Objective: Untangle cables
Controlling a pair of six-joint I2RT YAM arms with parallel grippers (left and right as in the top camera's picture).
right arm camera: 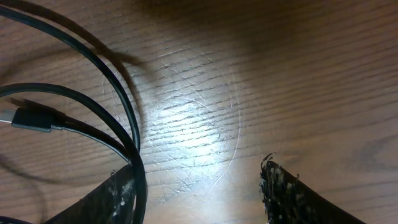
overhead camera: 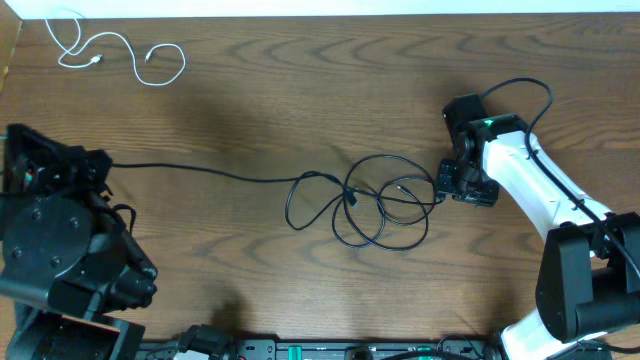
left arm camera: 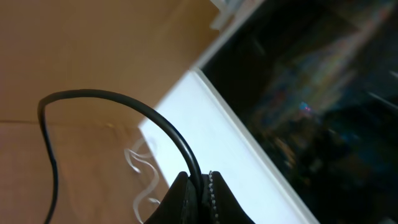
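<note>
Two black cables lie tangled in loops (overhead camera: 375, 200) at the middle of the wooden table. One black cable (overhead camera: 200, 171) runs left from the tangle to my left gripper (left arm camera: 202, 180), which is shut on it (left arm camera: 124, 102). My right gripper (overhead camera: 455, 183) is open, low over the table at the right edge of the tangle. In the right wrist view the black strands (right arm camera: 118, 106) and a plug end (right arm camera: 28, 119) lie by the left finger, with bare wood between the fingers (right arm camera: 199, 186). The short white cable (overhead camera: 110, 50) lies apart at the far left corner.
The table's far edge meets a white strip (overhead camera: 320, 8). The white cable also shows faintly in the left wrist view (left arm camera: 146, 168), beside a white board (left arm camera: 217, 143). The left arm's base (overhead camera: 60, 240) fills the left front; the right arm (overhead camera: 540, 190) stretches from the front right.
</note>
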